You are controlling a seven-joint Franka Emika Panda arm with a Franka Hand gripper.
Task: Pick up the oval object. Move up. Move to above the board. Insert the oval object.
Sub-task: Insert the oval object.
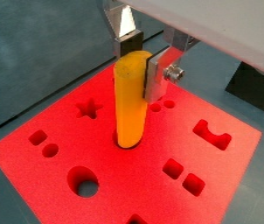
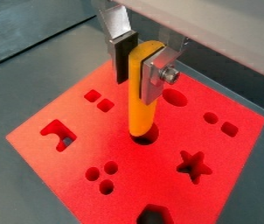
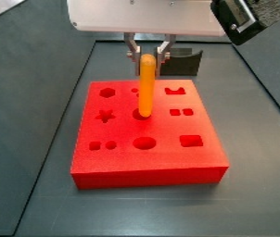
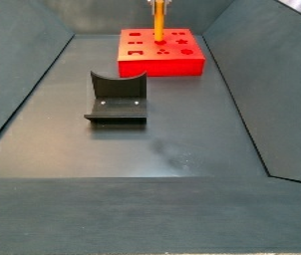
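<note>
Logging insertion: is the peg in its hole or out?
Out: the oval object's lower end is just above a board hole, upright, gripper clamping its top.

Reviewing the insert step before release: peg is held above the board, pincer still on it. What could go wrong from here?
1. The oval object is still above the hole of the board, so early release might leave it leaning or half-seated.
2. The pincer grips near the peg's top; off-axis pushing could jam it against the hole's edge.
</note>
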